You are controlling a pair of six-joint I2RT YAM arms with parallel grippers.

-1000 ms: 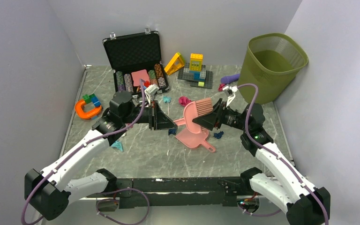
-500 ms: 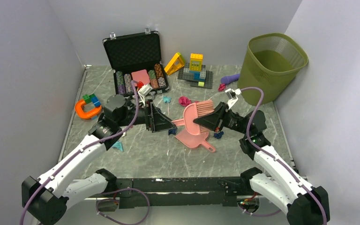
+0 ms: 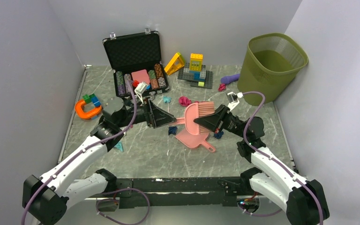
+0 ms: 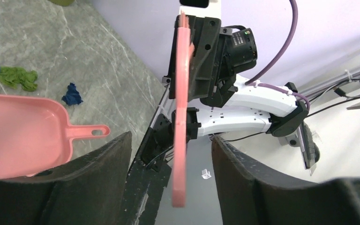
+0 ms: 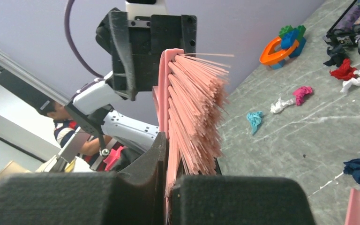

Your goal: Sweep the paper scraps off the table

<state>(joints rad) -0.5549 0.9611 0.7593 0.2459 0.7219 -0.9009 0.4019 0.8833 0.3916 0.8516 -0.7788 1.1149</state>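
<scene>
From above I can't make out where the right gripper (image 3: 205,121) meets the pink brush (image 3: 198,110); the fingers there read as one dark wedge, and the brush covers the far rim of the pink dustpan (image 3: 194,138). A dark blue scrap (image 3: 218,135) shows only partly from under the gripper. The purple thing (image 3: 230,78) is cut off by the green bin (image 3: 269,65), so I can't name it. My left wrist view crops the dustpan at its left edge; my right wrist view catches only a corner of it, and my own fingers (image 5: 239,201) hide the brush's lower bristles.
</scene>
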